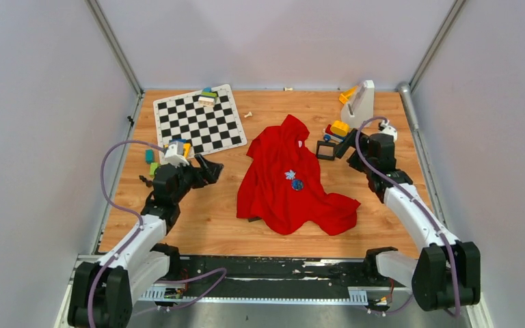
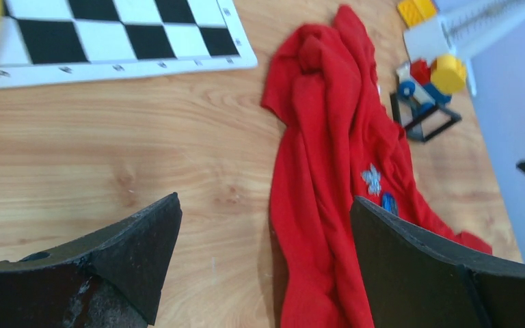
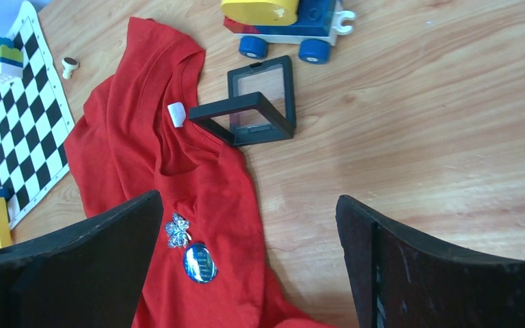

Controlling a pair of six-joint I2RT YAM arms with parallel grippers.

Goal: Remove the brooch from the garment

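Looking at the bright red cloth garment (image 1: pixel 280 198), spread rumpled in the middle of the overhead frame on the wooden desk (image 1: pixel 205 219), you can judge that the task has not begun. The small silvery flower-shaped brooch (image 3: pixel 177 230) is pinned to the cloth near its centre, with a round blue glossy badge (image 3: pixel 199 262) just beside it, lower right. You cannot tell from the pictures which pin the task means, though the flower seems likelier. Your left end effector (image 2: pixel 265 212) sits at centre left of the overhead frame with its jaws spread wide and nothing between them. Your right end effector (image 3: pixel 249 205), at upper right, is just as wide and just as empty. Neither touches the cloth, so approaching, steadying the fabric, unpinning and lifting away are all left to do. For room, you have bare wood between the left end effector and the garment's left edge. The black-and-white chequered mat (image 1: pixel 199 123) lies further up, clear of that path. The right side is tighter: a black square hinged frame case (image 3: pixel 260 102) rests against the garment's collar, and a toy truck with blue wheels (image 3: pixel 284 24) stands just above it. Loose folds at the lower right hem could drag, I judge.
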